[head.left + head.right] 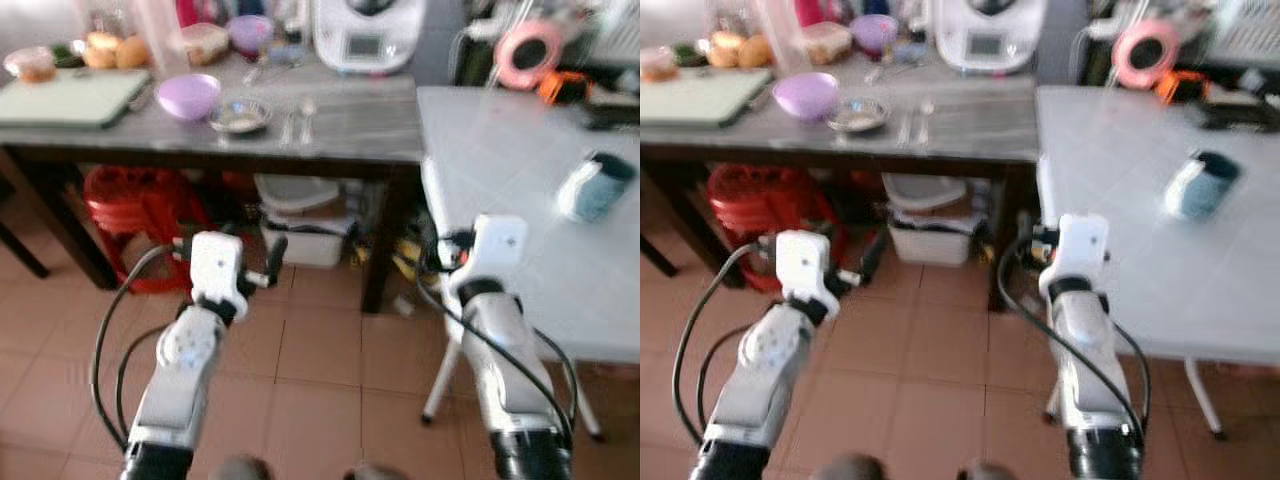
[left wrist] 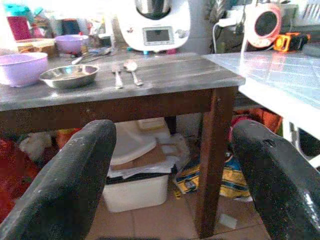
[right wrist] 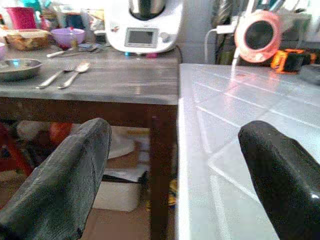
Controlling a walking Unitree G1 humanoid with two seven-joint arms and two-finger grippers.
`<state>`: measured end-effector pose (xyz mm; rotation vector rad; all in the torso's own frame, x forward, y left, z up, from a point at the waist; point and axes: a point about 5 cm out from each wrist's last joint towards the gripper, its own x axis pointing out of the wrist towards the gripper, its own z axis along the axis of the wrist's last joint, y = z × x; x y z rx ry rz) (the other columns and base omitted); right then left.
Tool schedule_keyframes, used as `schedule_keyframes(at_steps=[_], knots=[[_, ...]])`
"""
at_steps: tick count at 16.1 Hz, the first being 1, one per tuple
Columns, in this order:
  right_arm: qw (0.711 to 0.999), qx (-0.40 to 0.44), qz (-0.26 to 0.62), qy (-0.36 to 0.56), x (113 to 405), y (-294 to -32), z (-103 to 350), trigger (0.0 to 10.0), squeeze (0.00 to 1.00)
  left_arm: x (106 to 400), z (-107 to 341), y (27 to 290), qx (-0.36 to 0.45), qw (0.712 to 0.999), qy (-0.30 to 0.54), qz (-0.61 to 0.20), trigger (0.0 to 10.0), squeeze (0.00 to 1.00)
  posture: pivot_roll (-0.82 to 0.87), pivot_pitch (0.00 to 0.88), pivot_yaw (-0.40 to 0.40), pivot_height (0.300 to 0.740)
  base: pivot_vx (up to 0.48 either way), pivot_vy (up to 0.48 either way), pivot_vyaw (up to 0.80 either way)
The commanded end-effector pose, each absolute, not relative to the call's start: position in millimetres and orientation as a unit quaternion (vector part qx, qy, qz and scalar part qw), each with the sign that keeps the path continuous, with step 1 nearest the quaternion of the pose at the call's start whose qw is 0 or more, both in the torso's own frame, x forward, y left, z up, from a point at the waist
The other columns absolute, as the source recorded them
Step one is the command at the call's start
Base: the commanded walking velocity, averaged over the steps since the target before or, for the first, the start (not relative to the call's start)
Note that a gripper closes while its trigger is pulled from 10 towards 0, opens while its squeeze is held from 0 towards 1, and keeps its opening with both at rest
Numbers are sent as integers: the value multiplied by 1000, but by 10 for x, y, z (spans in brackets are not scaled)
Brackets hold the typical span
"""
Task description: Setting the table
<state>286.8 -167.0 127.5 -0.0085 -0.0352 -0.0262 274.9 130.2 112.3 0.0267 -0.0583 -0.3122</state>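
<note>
Facing spoon (image 2: 132,71) beyond spread fingers (image 2: 65,185)

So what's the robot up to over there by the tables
It is facing two tables with nothing in hand. Both the left gripper and the right gripper are open and held above table height, the right one at the edge of the white table and the left one in front of the dark wooden table, over the tiled floor. On that table a purple bowl, a metal dish, a fork and a spoon sit untouched. The white table holds a mug.
</note>
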Motion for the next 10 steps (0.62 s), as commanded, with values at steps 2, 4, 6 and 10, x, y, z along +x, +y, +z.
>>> schedule_keyframes(at_steps=[2,4,6,10], knots=[[1000,-1,-7,-21,2887,-1631,1294,10000,0,2766,1143,1350,14,988,-29,-150,10000,0,-35,0,11,740,0,-469,0],[1000,-1,-9,-22,2888,-1637,1295,10000,0,2772,1144,1347,14,988,-29,-151,10000,0,-36,0,12,740,0,-457,0],[1000,-1,-10,-22,2889,-1641,1293,10000,0,2772,1144,1336,14,988,-29,-152,10000,0,-36,0,13,740,0,-442,0],[1000,-2,-11,-24,2896,-1642,1298,10000,0,2783,1150,1331,15,988,-30,-153,10000,0,-37,0,12,740,0,-457,0]])
